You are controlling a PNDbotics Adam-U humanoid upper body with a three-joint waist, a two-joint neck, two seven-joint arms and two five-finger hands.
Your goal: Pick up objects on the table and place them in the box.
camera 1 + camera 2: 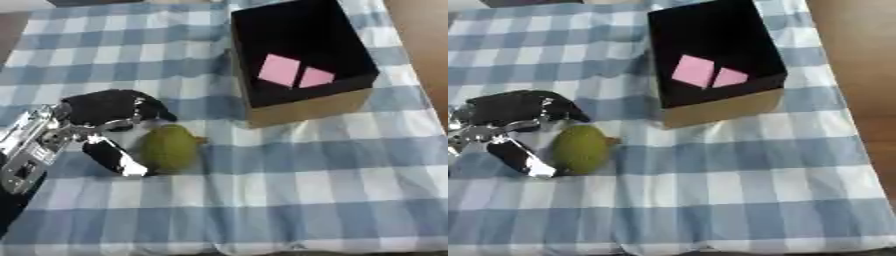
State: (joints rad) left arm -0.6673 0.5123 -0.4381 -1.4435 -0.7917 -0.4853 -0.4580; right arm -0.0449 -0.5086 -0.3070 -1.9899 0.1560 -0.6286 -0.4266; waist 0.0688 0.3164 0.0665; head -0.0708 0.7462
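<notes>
A green pear-like fruit lies on the blue-and-white checked cloth, left of centre. My left hand comes in from the left edge and reaches around it: the fingers arch behind and above the fruit while the thumb lies along its left side. The hand is spread, apparently touching the fruit but not closed on it. The open cardboard box with a black inside stands at the upper right, and two pink squares lie on its floor. My right hand appears in neither view.
The checked cloth covers the table. Brown bare table or floor shows past the cloth's right edge, close to the box. A dark object sits at the far top-left edge.
</notes>
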